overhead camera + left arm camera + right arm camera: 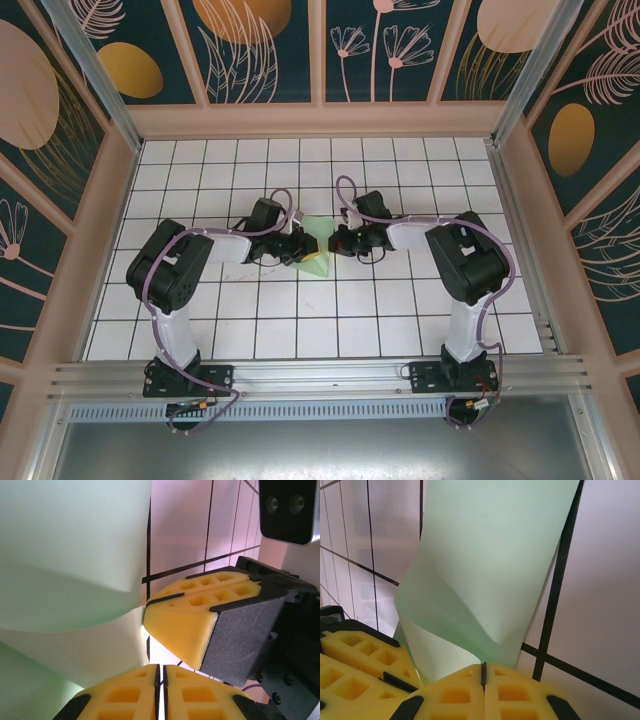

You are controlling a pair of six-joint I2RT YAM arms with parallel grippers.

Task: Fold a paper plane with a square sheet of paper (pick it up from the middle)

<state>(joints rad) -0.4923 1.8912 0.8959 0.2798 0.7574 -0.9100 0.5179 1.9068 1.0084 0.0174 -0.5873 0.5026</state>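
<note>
Your right gripper [483,672] was clamped on the square sheet of paper [490,570], which stood curled at the middle of the tabletop [400,320], its long axis roughly far edge to near edge. Your left gripper [160,680] had its jaws together beside it; whether they pinched paper was unclear.

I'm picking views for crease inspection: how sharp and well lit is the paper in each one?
Top external: the paper is sharp and evenly lit, but small. Left wrist: it is very close, blurred and pale. Right wrist: crisp edges, soft shadow inside its curl.
</note>
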